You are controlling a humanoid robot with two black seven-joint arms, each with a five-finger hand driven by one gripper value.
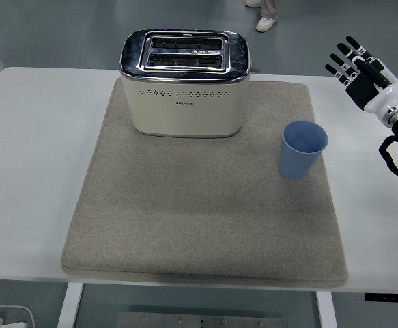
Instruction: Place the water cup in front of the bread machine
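Water cup [303, 149], plain pale blue and slightly tapered toward its base, stands upright on the right side of the grey mat [205, 232], right of centre in the frame. Its mouth faces up, so its long axis runs vertical, and I can see a little way inside its rim. It sits to the right of the bread machine [185, 82] and a bit nearer the bottom of the frame, apart from it with bare mat between them.

My right robot hand [362, 68] hovers at the upper right of the frame, above the white counter [28, 171] just beyond the mat's right edge. Its black fingers [340, 57] are spread and extended, pointing toward the upper left; they hold nothing and touch nothing. It is well apart from the cup.

The bread machine is cream-coloured with a chrome top and two slots, standing at the mat's upper edge near the top centre.

A person's shoe [265, 24] shows on the floor at the top of the frame.
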